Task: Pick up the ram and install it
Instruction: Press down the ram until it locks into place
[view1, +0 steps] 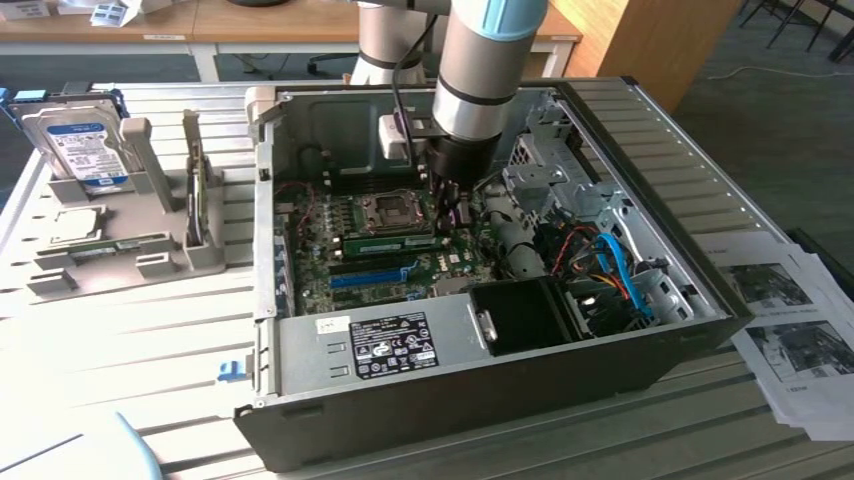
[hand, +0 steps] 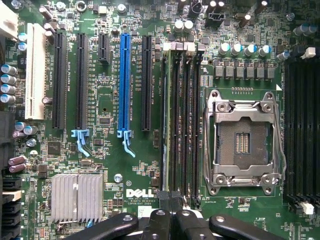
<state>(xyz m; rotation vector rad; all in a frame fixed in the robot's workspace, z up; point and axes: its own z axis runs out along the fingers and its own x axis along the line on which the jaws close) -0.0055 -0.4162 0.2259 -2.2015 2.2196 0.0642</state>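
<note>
We are looking at a black and grey computer tower case (view1: 400, 350) lying open on a slatted table (view1: 134, 330), with the silver and pale-blue robot arm (view1: 481, 60) reaching down into it. Our black gripper (view1: 447, 205) is hovering just above the green motherboard (view1: 400, 270), between the square metal processor socket (view1: 394, 208) and the bright-blue plastic slot (view1: 367, 277).

In the wrist view we are seeing the gripper (hand: 171, 200) with its jaws drawn fully together, directly over the bank of black memory slots (hand: 180, 120) beside the socket (hand: 242, 137). The ram, a long thin green circuit-board stick (view1: 391, 243), is lying seated in that slot bank just beside the gripper; we cannot tell whether the fingers are touching it.

On the exterior view's left, a silver hard drive with a blue-and-white label (view1: 78, 148) is standing in a grey holder (view1: 114, 240). Printed paper sheets (view1: 787, 320) are lying on the exterior view's right.
</note>
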